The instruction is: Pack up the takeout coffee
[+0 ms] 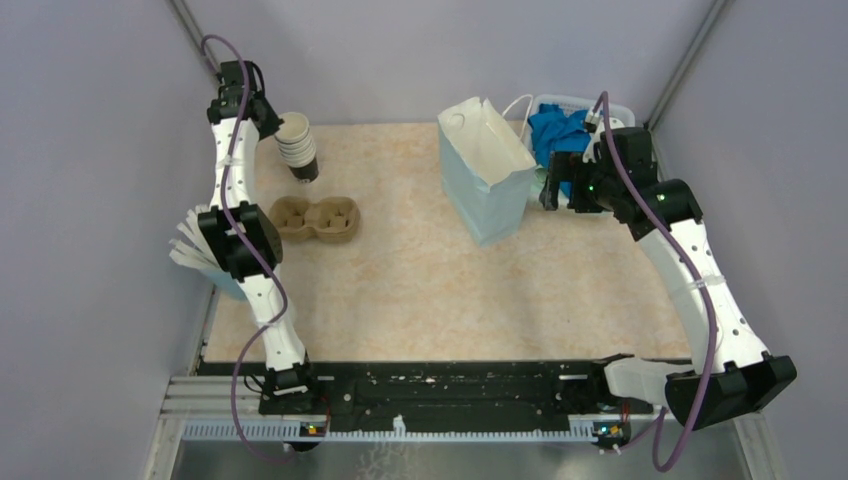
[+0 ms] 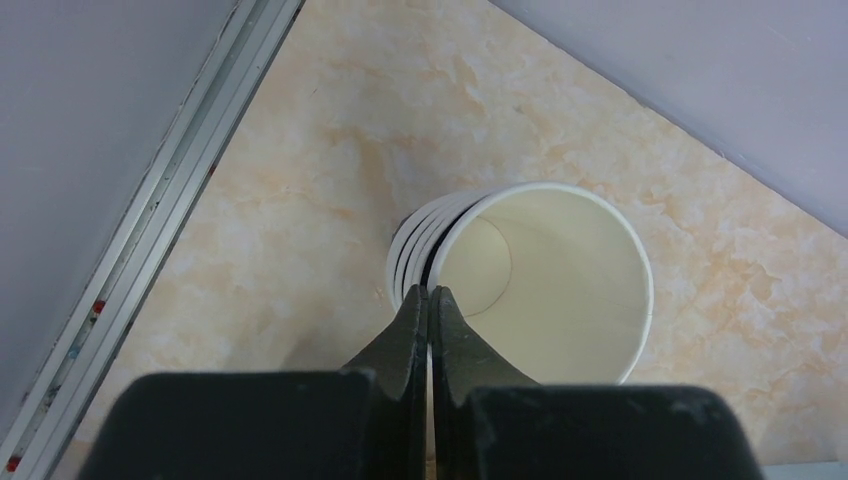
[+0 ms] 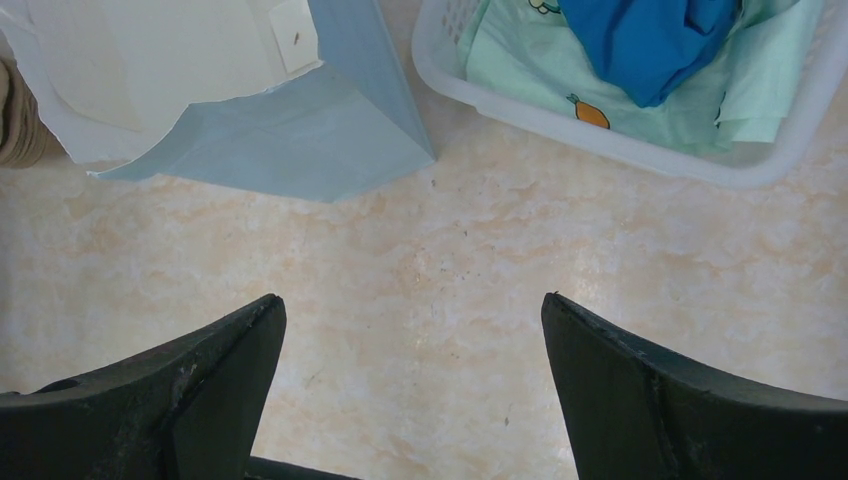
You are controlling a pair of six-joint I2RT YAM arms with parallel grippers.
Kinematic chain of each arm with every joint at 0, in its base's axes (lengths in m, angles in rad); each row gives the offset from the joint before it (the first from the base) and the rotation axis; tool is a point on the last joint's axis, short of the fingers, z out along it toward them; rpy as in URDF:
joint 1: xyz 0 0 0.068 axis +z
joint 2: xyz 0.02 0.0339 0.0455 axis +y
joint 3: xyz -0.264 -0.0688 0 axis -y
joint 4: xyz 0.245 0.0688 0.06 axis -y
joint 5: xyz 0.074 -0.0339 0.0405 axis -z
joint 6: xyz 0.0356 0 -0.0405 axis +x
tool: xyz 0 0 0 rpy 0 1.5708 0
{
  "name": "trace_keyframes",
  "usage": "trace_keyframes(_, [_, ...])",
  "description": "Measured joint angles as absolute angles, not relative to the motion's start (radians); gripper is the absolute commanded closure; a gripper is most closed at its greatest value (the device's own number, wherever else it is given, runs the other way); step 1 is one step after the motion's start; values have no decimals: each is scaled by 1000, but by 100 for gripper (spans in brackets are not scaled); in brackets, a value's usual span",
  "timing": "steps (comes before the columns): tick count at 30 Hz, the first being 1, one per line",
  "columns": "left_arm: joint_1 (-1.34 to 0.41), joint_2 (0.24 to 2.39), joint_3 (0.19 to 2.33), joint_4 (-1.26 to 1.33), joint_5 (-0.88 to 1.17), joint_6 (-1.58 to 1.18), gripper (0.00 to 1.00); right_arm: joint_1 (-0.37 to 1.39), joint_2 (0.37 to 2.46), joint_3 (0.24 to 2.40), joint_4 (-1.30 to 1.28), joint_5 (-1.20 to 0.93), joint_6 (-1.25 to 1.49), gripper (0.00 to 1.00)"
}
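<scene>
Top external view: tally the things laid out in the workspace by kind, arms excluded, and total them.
Stack of cups: 1
Cardboard cup carrier: 1
Blue paper bag: 1
White basket of cloths: 1
Bunch of white strips: 1
Total: 5

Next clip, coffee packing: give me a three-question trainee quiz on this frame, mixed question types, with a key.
1. True or false: the left jaws are shut at the rim of the stack of cups.
2. What colour is the paper bag beside the open right jaws?
3. Which lies nearest the stack? A cup carrier; B paper bag; C right jaws.
Key: 1 true; 2 pale blue; 3 A.
</scene>
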State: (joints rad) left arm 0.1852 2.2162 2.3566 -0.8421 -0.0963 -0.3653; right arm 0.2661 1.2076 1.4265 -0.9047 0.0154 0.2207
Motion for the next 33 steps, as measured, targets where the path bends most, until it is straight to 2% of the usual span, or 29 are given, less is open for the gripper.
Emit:
trace_keyframes(19, [204, 2190, 2392, -839, -65, -410, 100, 266, 1208, 1427, -904, 13, 218, 1])
trace_keyframes(33, [215, 1990, 2418, -843, 54, -437, 100, 266, 1173, 1427, -905, -40, 224, 1])
